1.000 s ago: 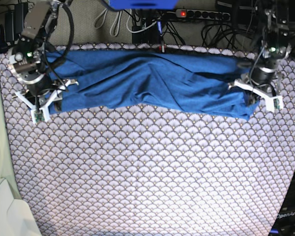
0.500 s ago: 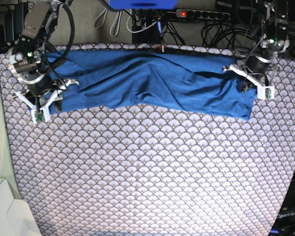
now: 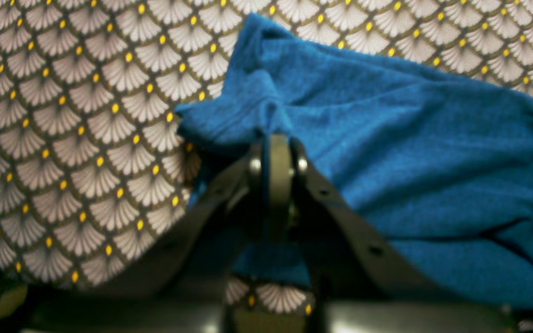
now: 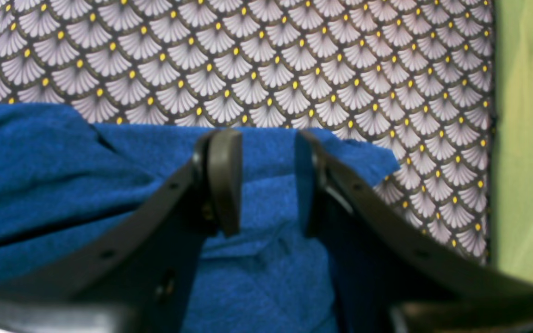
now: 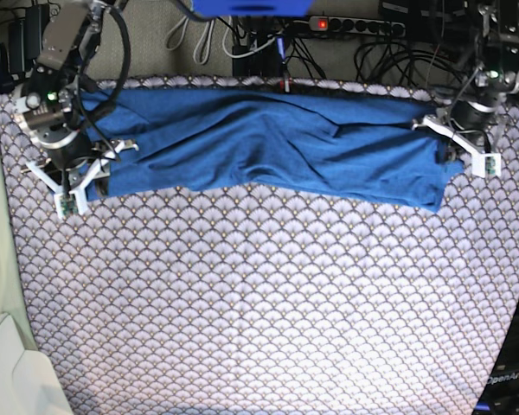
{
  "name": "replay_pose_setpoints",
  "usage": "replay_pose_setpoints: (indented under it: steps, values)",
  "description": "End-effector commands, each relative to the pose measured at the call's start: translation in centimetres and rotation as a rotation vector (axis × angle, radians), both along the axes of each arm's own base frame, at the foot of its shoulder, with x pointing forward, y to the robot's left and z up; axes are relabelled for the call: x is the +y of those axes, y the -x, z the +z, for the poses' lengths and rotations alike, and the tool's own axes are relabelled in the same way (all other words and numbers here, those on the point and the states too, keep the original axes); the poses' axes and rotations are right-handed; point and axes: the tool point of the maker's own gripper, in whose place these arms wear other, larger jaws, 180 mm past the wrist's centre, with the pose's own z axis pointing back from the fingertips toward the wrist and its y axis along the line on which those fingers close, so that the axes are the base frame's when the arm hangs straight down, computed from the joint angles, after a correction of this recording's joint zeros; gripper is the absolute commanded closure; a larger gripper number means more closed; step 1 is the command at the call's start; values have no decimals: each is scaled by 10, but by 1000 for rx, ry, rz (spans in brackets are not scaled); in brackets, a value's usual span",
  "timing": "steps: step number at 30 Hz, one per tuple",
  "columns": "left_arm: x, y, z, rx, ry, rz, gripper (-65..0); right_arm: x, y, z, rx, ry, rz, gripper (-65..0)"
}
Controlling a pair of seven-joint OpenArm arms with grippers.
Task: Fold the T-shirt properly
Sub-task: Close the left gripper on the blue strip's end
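desk front: bare scallop-patterned cloth [image 5: 268, 303] from the near edge up to mid-desk. Judging this is the free area for later folds.
T-shirt [image 5: 268, 143]: long blue band across the far part of the desk, spanning nearly from one arm to the other. Wrinkled in the middle, near hem sags toward the right of the base view.
right tool [image 4: 262, 180]: fingers apart with a clear gap, straddling the shirt's end corner and gripping nothing. In the base view [image 5: 73, 177] it sits at the band's end. Likely parked over the corner, ready to pinch.
left tool [image 3: 273, 152]: fingers pressed together on a pinch of shirt edge, fabric bunched and tented above the tips. In the base view [image 5: 469, 147] it's at the opposite corner, and cloth there looks pulled outward. Probably holding to tension and flatten the band.
step guess: spreading and straightening still underway, one end held, the other not gripped.
far: cables and a power strip [image 5: 355, 26] behind the desk.
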Motion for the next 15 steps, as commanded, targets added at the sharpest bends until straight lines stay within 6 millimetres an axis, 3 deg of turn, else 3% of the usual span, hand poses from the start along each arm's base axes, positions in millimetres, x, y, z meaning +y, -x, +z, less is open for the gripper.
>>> replay_pose_setpoints:
  steps: [1,15]
  values:
    - [4,-7,9,-25,-18,-7,-3,1,-7,12,-48,-1,8,-206]
    - [2,-12,9,-1,-11,-11,-6,1,-7,12,-48,-1,8,-206]
